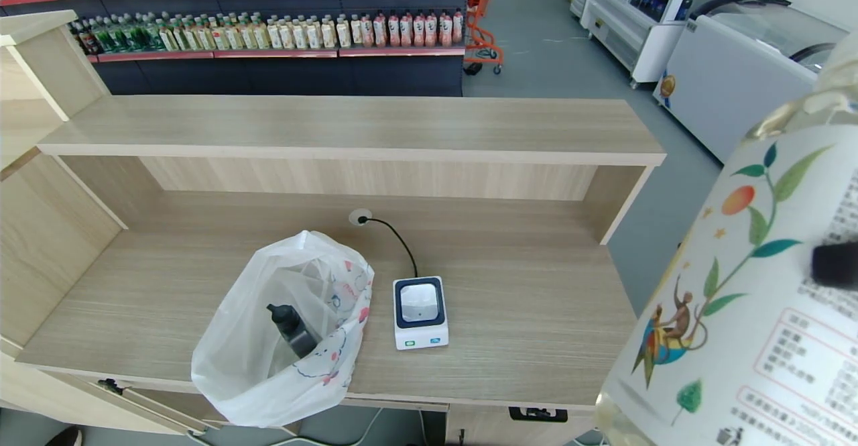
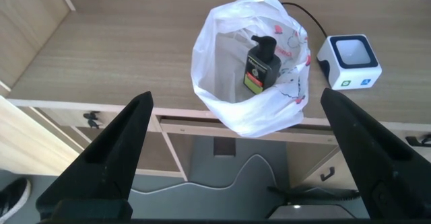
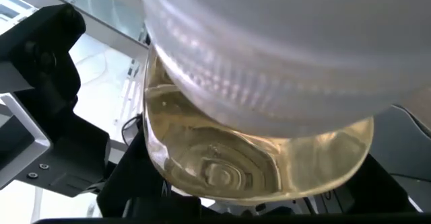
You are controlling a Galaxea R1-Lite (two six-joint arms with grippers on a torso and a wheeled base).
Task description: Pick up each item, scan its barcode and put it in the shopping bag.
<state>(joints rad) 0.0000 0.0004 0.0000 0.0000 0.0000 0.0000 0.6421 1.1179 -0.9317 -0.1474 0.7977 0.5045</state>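
While the bottle (image 1: 737,298) hangs high on the robot's right, close to the head camera and well apart from the scanner (image 1: 419,312), the step in hand is judged to be the scan. Right tool (image 3: 262,190): closed on the bottle's body, dark fingers flanking it and a black pad (image 1: 834,265) pressed on the label. Left tool (image 2: 237,97): fingers spread wide, nothing held, hanging near the tabletop's front edge by the shopping bag (image 1: 221,359). To do the step well, lower the bottle over the scanner's glass window and turn the printed text panel of the label downward toward it, since the barcode's exact spot cannot be made out. Hold it level and unhurried so the liquid does not slosh and twist it in the grip. Bottle: clear, rounded, ribbed plastic, pale yellow liquid, glossy white label with fruit, leaves and monkey figures; likely smooth and slippery. Scanner: small white box, dark-framed window, black cable (image 1: 395,235) running to a grommet. Shopping bag: thin, crinkled, translucent white film with a cartoon print, mouth open upward, just beside the scanner, a dark pump bottle (image 1: 293,330) inside. Tabletop (image 1: 523,298): pale wood-grain laminate.
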